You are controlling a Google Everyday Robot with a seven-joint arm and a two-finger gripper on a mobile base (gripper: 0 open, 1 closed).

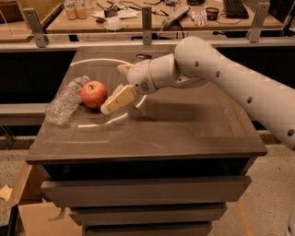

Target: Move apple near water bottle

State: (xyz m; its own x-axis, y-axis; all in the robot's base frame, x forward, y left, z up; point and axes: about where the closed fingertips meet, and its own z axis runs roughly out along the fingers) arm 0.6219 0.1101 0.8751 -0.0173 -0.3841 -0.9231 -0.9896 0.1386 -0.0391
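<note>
The red-orange apple (94,93) rests on the dark table (184,133) at its left side, touching the water bottle (66,101). The bottle is clear, crinkled plastic and lies on its side along the left edge, cap end pointing toward the back. My gripper (113,89) hovers just right of the apple, open and empty. Its near pale-yellow finger (119,99) points down-left at the apple's right side, and the other finger (123,69) is farther back. The white arm (216,69) reaches in from the right.
A rail with metal posts (146,18) runs behind the table. Beyond it, a wooden desk holds small bottles (70,9), a keyboard (235,8) and cables. Drawer fronts (143,191) are below the tabletop. A cardboard box (27,216) sits on the floor at lower left.
</note>
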